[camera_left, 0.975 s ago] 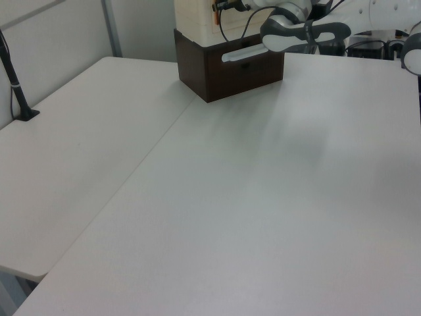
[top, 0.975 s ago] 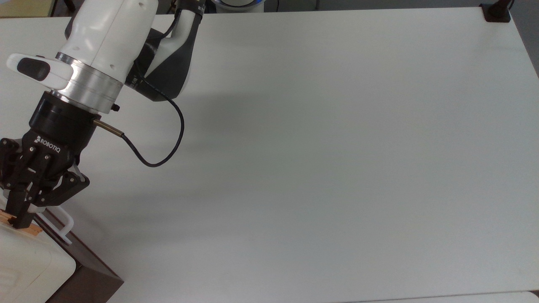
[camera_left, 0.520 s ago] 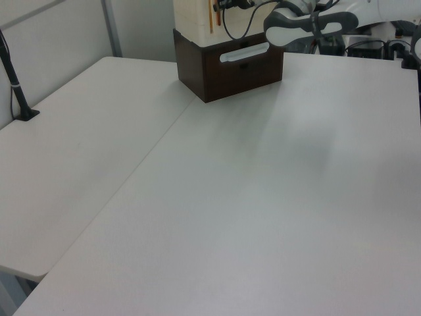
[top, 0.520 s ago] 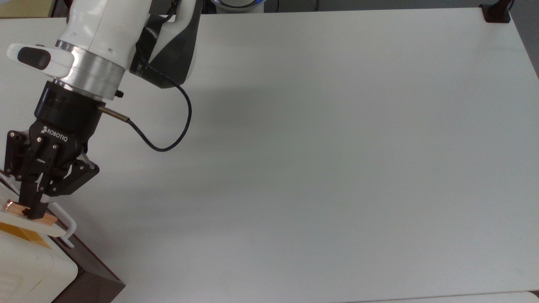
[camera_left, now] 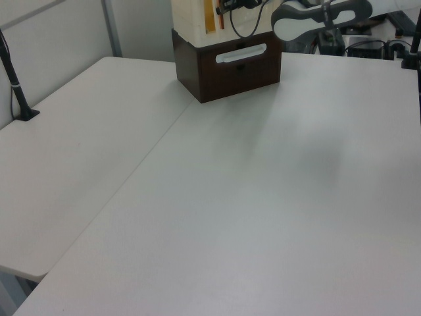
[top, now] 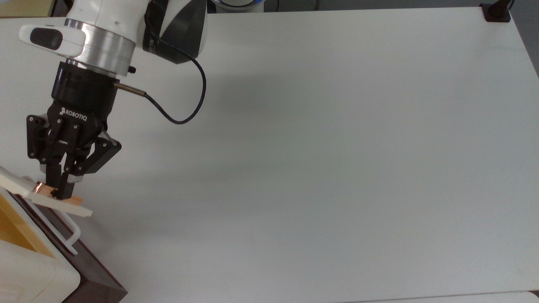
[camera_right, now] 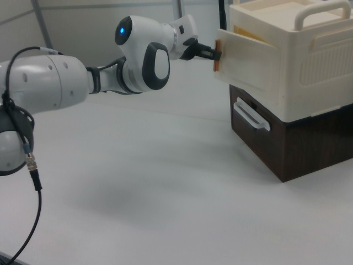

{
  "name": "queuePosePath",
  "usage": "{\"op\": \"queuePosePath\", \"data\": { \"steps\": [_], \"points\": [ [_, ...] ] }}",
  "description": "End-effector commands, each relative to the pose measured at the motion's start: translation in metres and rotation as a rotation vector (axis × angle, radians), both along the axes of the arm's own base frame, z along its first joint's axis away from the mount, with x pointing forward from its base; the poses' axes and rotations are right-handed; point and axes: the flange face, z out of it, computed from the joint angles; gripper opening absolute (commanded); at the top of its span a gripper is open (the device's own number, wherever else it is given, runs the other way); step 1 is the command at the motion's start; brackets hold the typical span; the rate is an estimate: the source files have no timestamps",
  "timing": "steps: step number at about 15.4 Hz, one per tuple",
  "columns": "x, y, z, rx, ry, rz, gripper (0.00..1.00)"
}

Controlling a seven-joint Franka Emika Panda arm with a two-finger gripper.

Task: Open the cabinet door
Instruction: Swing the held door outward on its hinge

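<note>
Gripper: the Robotiq gripper (top: 59, 193) pinches the copper-orange strip handle (top: 42, 188) between its fingertips; in the right view the gripper (camera_right: 214, 54) meets the handle at the door's free edge

Cabinet door: the cabinet door (camera_right: 248, 58) sits at the table's (top: 320, 139) corner at the top view's lower left, on the cream upper cabinet; it stands partly swung out, with the yellow inside (top: 12, 229) showing

Materials: door a flat, smooth cream plastic panel; handle a thin glossy strip; beneath it a dark brown drawer (camera_right: 287, 143) with a white loop handle (camera_right: 249, 115); table matte white

Risk: the strip is narrow and slick, so the fingertips could slip off if the pull leaves the hinge's arc; a straight pull may drag or tip the light cabinet

Progress: judged roughly partway open
</note>
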Motion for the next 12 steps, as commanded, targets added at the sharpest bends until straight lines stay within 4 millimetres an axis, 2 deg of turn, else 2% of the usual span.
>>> {"op": "queuePosePath", "data": {
  "steps": [1, 5, 7, 10, 12],
  "points": [
    [-0.036, 0.017, 0.019, 0.041, 0.006, 0.041, 0.06],
    [-0.046, -0.011, 0.002, 0.034, 0.051, 0.018, 0.14],
    [-0.058, -0.026, -0.002, 0.050, 0.068, -0.004, 0.17],
    [-0.068, -0.032, -0.011, 0.077, 0.089, -0.010, 0.29],
    [-0.068, -0.029, -0.011, 0.087, 0.091, -0.006, 0.41]
  ]
}}
